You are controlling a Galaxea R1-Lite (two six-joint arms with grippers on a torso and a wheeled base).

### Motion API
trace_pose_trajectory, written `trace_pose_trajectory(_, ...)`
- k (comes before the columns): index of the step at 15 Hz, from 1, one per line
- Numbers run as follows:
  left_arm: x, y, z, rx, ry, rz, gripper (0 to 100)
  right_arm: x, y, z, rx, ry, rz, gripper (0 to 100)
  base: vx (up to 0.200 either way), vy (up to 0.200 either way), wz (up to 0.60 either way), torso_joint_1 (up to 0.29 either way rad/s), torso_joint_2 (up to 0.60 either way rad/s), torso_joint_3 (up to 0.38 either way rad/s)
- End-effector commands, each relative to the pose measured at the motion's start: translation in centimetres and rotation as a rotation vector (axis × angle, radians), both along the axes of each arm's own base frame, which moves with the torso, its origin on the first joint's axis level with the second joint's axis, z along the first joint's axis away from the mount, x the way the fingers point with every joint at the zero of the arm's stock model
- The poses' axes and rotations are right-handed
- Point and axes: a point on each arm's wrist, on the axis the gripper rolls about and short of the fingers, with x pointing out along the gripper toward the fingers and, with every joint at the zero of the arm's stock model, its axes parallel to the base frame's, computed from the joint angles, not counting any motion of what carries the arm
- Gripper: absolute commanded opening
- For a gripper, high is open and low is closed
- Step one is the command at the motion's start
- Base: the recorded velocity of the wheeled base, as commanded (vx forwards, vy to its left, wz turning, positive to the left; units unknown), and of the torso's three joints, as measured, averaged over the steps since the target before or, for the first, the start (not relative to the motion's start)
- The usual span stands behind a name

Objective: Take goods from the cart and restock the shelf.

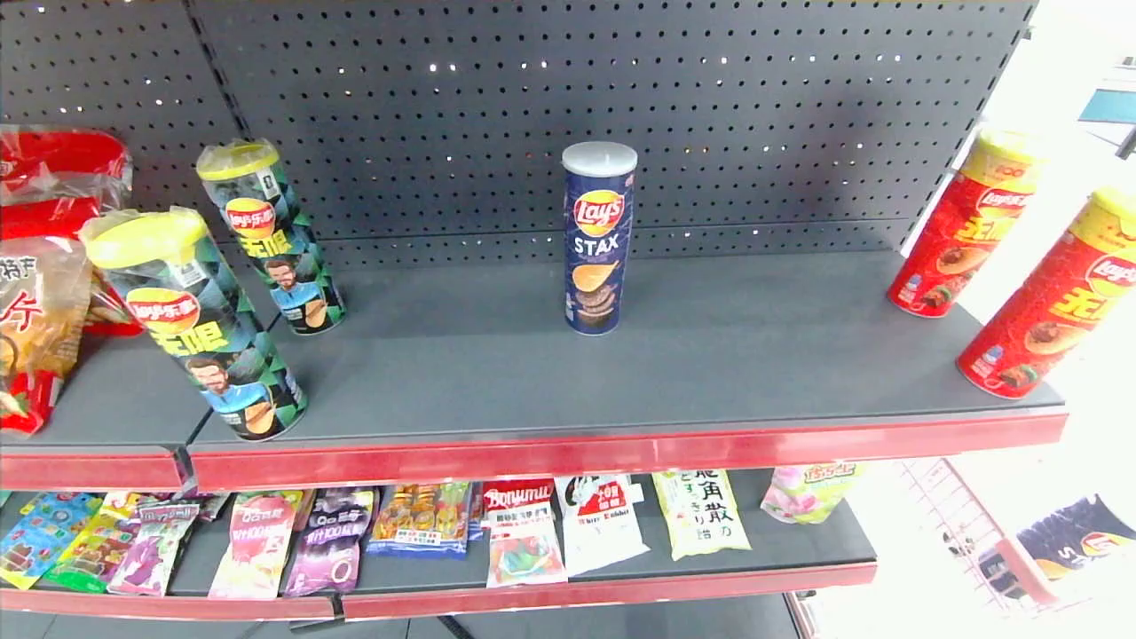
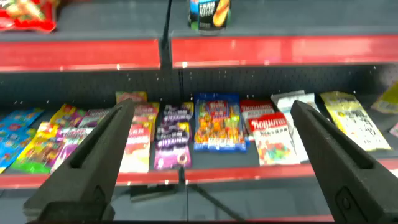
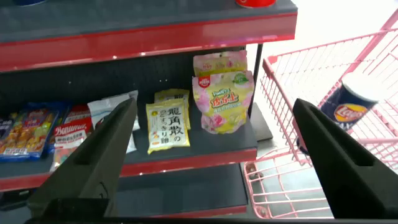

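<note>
One blue chip can [image 3: 348, 104] sits tilted inside the pink cart [image 3: 283, 106]; probably light, rigid and slick, best pinched mid-barrel. The right gripper [image 3: 216, 102] and left gripper [image 2: 212, 104] both gape wide, empty.

Glare washes out the cart [image 1: 963, 532], and its dark can [image 1: 1069, 532], seemingly chips, runs off the edge.

Upper shelf [image 1: 710, 355]: the centre can [image 1: 599, 240] stood mid-frame, just before the back panel [image 1: 621, 89]. At frame left, the left rear can [image 1: 271, 235] stood behind the left front can [image 1: 195, 324], which sat at the shelf's front edge. Bags [image 1: 40, 266] lay at the far left. At frame right, the right rear can [image 1: 963, 222] stood behind the right front can [image 1: 1052, 297]. Lower shelf [image 1: 803, 543], bottom of frame: packets [image 1: 524, 532] lay in a row. The cart [image 1: 958, 532], lower right corner, held the cart can [image 1: 1074, 537].
</note>
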Motion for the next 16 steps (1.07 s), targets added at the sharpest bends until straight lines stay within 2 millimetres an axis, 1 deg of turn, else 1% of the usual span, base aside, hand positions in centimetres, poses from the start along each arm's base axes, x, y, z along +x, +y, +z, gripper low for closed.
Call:
trace_pose_trajectory(1, 0.01, 0.0, -0.02, 0.0, 0.002, 0.001, 100, 0.0, 0.0, 0.0, -0.003, 0.0, 0.001, 100, 0.0, 0.0, 0.0, 0.0, 0.0, 0.0)
trace_pose_trajectory(4, 0.0, 0.0, 0.02, 0.0, 0.0, 0.001, 100, 0.0, 0.02, -0.02, -0.026, 0.003, 0.01, 100, 0.0, 0.0, 0.0, 0.0, 0.0, 0.0)
trace_pose_trajectory(6, 0.0, 0.0, 0.02, 0.001, 0.0, 0.001, 100, 0.0, 0.06, -0.03, -0.055, 0.005, 0.027, 100, 0.0, -0.2, 0.0, 0.005, 0.0, 0.007)
trace_pose_trajectory(16, 0.01, 0.0, -0.02, 0.001, 0.002, 0.001, 100, 0.02, 0.1, -0.03, -0.052, 0.006, 0.048, 100, 0.0, -0.2, 0.0, 0.006, 0.0, 0.002)
